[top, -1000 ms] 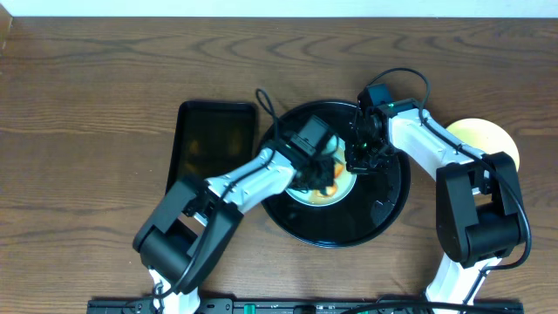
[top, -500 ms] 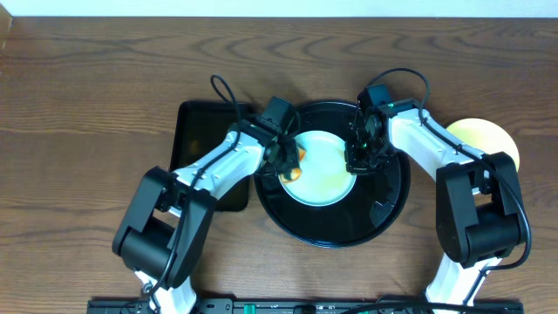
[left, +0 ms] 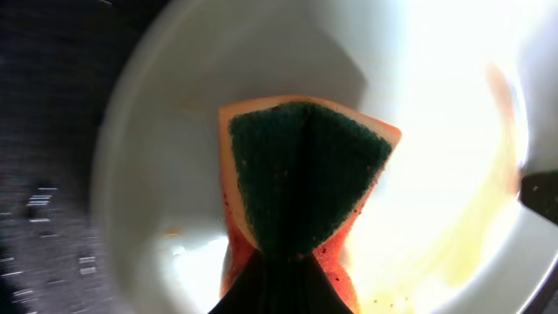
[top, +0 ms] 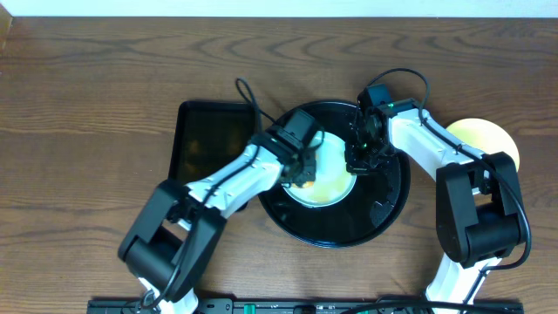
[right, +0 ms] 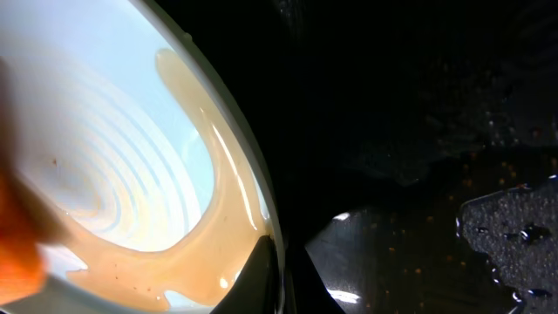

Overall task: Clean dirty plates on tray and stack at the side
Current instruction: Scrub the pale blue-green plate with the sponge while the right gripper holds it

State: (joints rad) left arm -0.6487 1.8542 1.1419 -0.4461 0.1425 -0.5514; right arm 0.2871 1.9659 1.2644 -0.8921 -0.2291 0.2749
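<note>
A pale mint-blue plate [top: 330, 171] with a brown smear lies on the round black tray [top: 384, 209]. My left gripper [top: 303, 171] is shut on an orange sponge with a green scouring face [left: 305, 174], pressed on the plate's left part [left: 174, 131]. My right gripper [top: 356, 162] is shut on the plate's right rim [right: 261, 209]; brown liquid [right: 200, 235] lies along that rim. A pale yellow plate [top: 497, 139] sits on the wood to the right of the tray, partly behind my right arm. A third plate is not in view.
A smaller rectangular black tray [top: 205, 144] lies left of the round tray. The round tray's surface is wet with specks [right: 506, 227]. Brown wood tabletop [top: 87, 105] surrounds both trays.
My left gripper has swept the sponge from the plate's middle to its left edge and back towards the middle. The right gripper has stayed on the rim.
</note>
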